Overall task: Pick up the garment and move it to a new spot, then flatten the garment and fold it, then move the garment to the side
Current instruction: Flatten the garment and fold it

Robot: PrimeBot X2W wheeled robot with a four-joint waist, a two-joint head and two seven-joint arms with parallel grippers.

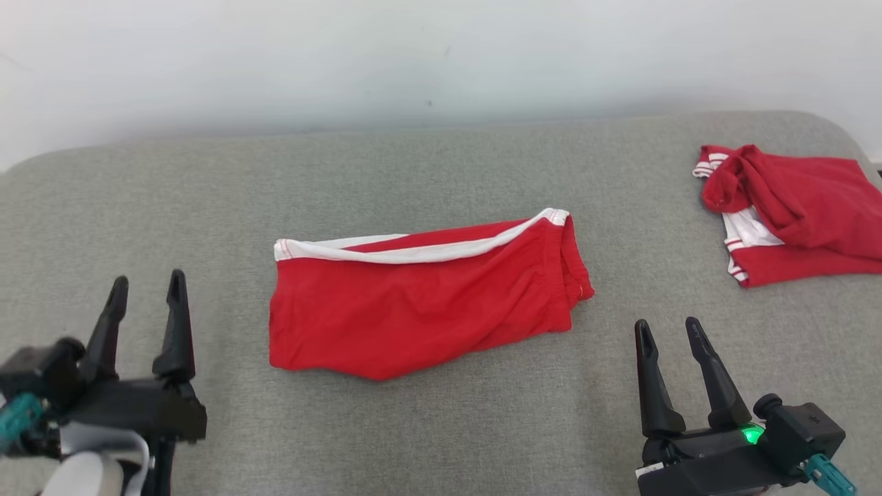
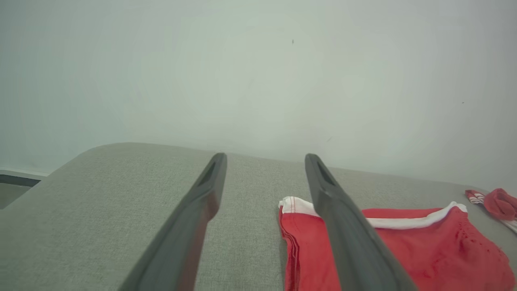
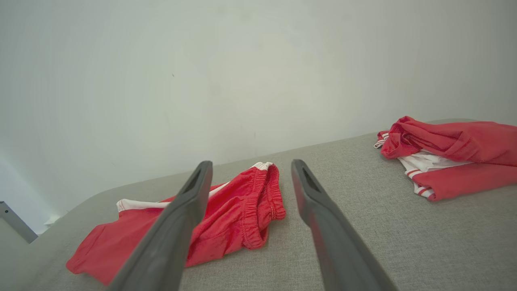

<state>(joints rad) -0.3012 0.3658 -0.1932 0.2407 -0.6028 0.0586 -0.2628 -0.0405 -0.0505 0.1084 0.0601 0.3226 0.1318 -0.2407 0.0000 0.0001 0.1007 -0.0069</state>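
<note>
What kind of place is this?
Probably an indoor clothes-folding spot: a grey fabric-covered surface against a plain white wall, with folded red shorts in the middle and another red garment nearby.

— Upper right of the head view?
— Red-and-white garment [image 1: 806,200], loosely bunched, striped trim showing; lies on the grey woven cushion [image 1: 441,427] near its rounded far corner.
— Behind the cushion?
— Plain pale wall [image 1: 413,55] across the whole top, marked by one small dark speck [image 1: 428,103] near centre.
— Far left of the left wrist view?
— Dark strip [image 2: 18,180] beyond the cushion's edge, too small to identify.
</note>
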